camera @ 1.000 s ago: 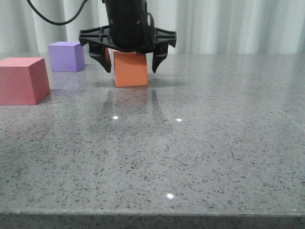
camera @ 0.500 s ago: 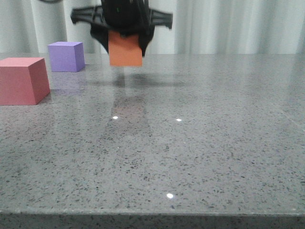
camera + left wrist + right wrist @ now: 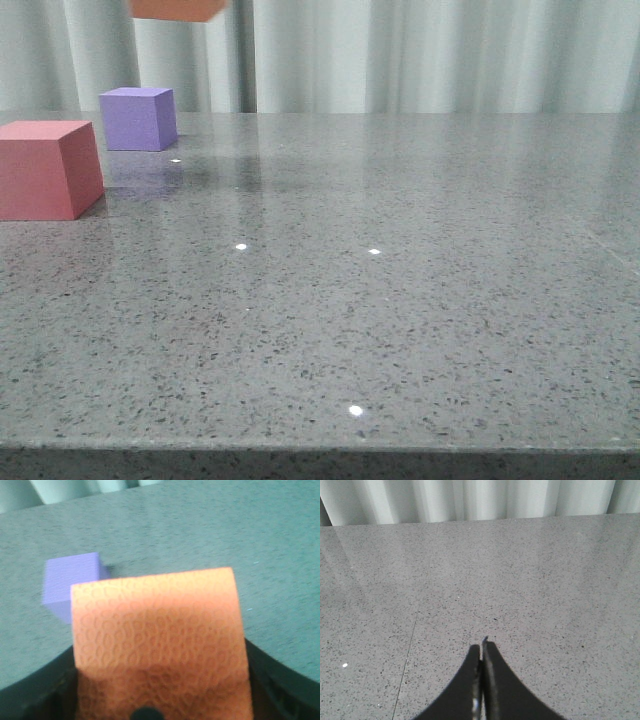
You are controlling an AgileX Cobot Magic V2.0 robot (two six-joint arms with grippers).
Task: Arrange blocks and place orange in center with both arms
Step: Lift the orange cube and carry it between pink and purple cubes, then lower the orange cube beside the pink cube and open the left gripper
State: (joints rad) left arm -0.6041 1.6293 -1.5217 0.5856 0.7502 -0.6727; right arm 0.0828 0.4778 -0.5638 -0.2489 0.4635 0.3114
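Obstacles, my front view: red-pink cube [image 3: 48, 168] at 9 o'clock, purple cube [image 3: 139, 118] behind it at about 10 o'clock, narrow gap between them. Orange cube [image 3: 178, 8] airborne at 11 o'clock, well above tabletop [image 3: 400, 300]; I see only its underside, so passage beneath it is open. Centre and whole 12-to-6 o'clock half of tabletop bare. Left wrist view: orange cube fills left gripper [image 3: 160, 700], purple cube below and beyond. Right gripper [image 3: 482, 645], fingers pressed together, over bare stone.
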